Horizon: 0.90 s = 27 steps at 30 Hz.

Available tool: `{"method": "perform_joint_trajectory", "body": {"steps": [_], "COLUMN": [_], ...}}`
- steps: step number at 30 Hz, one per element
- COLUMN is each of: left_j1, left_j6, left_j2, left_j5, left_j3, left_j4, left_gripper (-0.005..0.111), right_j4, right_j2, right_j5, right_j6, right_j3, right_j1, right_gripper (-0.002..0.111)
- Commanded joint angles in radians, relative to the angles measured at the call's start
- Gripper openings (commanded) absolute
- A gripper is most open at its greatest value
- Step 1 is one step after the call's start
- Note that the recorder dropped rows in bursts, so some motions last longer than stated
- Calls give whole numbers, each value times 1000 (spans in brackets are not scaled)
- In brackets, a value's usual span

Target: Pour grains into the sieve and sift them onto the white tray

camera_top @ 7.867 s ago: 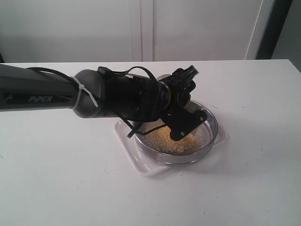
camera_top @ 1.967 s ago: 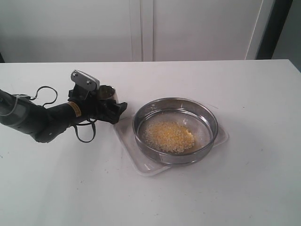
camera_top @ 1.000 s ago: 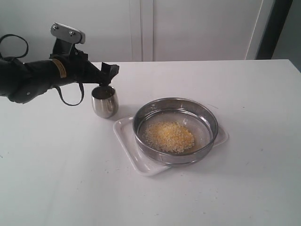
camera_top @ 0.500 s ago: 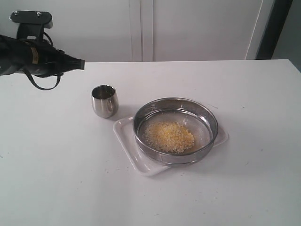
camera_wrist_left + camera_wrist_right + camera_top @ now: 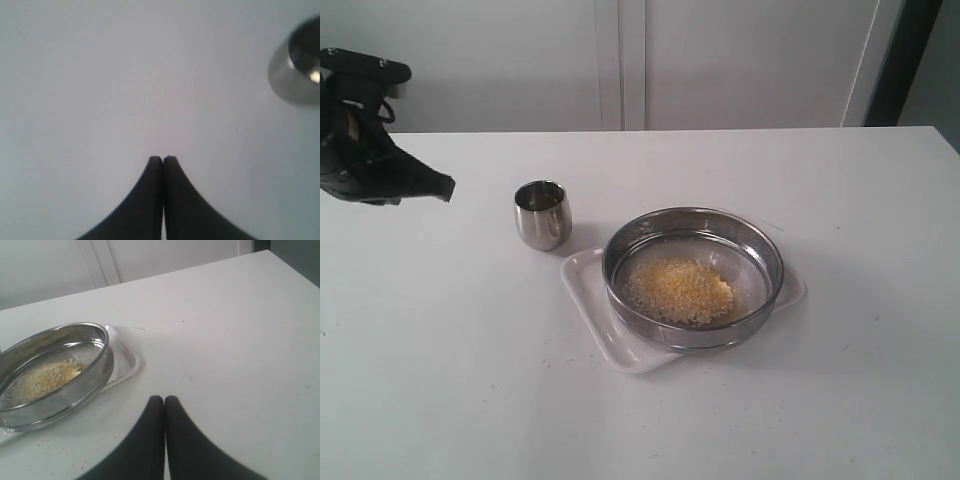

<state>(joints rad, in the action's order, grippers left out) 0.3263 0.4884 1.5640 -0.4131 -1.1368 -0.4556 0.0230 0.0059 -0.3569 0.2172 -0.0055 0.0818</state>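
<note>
The wide steel sieve (image 5: 692, 275) rests on the white tray (image 5: 588, 296) near the table's middle, with a heap of yellow grains (image 5: 678, 289) on its mesh. The right wrist view shows the sieve (image 5: 60, 370), the grains (image 5: 42, 377) and a tray corner (image 5: 125, 360) as well. My left gripper (image 5: 442, 188) hangs shut and empty above the table at the far left, well apart from the steel cup (image 5: 542, 213). In its own view the left gripper (image 5: 163, 159) is closed over bare table. My right gripper (image 5: 164, 399) is shut and empty, off the tray's side.
The small shiny steel cup (image 5: 296, 70) stands upright on the white table (image 5: 820, 400), just left of the tray. A few stray grains lie on the table by the tray. White cabinet doors (image 5: 620, 60) rise behind the table's far edge.
My left arm set the cup down left of the tray, let go, rose and pulled back to the far left, its gripper now shut. The sieve, tray and grains stayed put.
</note>
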Motion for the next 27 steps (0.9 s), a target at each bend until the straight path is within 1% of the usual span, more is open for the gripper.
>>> {"method": "perform_joint_trajectory", "body": {"steps": [1,9,11,14,16,20,27], "left_j1": [4,4,4,4,-7,-58,-201], "left_j6": [-258,-539,-579,-573,-568,-560,-516], "left_j2": [-10,-10,-10,-10,-10,-10,-10], "left_j5": [-149,-369,-416,-478,-501,-524,-585], "left_j3": [-3,-3,-3,-3,-3,-3,-3], "left_j4": [188,478,513,522,525,555,567], "left_gripper": [0,0,0,0,0,0,0], "right_j4": [3,3,3,3,3,3,3], "right_j2": [-6,-6,-6,-6,-6,-6,-6], "right_j5": [14,14,14,14,14,14,14], "right_j6": [4,4,4,4,4,4,4], "right_j3": [5,5,5,5,5,5,5], "right_j1": [-2,-2,-2,-2,-2,-2,-2], "right_gripper": [0,0,0,0,0,0,0]}}
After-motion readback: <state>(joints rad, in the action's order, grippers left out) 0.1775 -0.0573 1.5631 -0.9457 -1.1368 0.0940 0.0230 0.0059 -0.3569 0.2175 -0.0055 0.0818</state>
